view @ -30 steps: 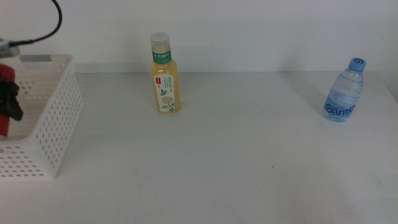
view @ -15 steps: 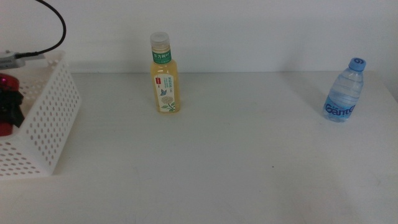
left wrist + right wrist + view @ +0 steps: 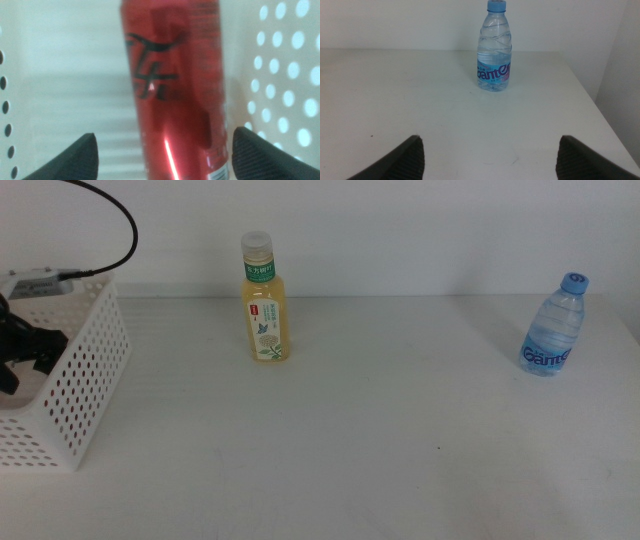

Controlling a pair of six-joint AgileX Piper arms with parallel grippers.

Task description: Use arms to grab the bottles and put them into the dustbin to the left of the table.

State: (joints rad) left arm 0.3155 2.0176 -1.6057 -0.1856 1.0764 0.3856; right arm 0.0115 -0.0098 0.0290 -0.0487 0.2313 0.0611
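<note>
The left gripper (image 3: pixel 162 150) sits inside the dustbin (image 3: pixel 80 395) at the far left edge of the middle view, and its jaws are spread wide, one tip at each lower corner of the wrist picture, with a clear gap on the left of the red soda can (image 3: pixel 175 85) and almost none on the right. The can fills the centre of that wrist picture, lying free between the perforated white walls, its black script facing the camera; nothing clamps it. In the middle view only a dark piece of that gripper (image 3: pixel 25 350) shows above the dustbin wall, with a black cable (image 3: pixel 110 220) looping up over it at the upper left.

Over on the other side, the right gripper (image 3: pixel 487 155) waits with jaws parted wide too, the two dark tips low in its wrist picture, nothing between them. Straight ahead of it, well apart, stands the water bottle (image 3: pixel 494 47), upright, blue cap on top; in the middle view the same bottle (image 3: pixel 553 325) stands at the right edge.

The yellow tea bottle (image 3: pixel 266 300) stands upright in the upper middle of the frame, pale cap on, green-white label facing front, well away from the dustbin and from the water bottle. All of it rests on the white table (image 3: pixel 350 440)
</note>
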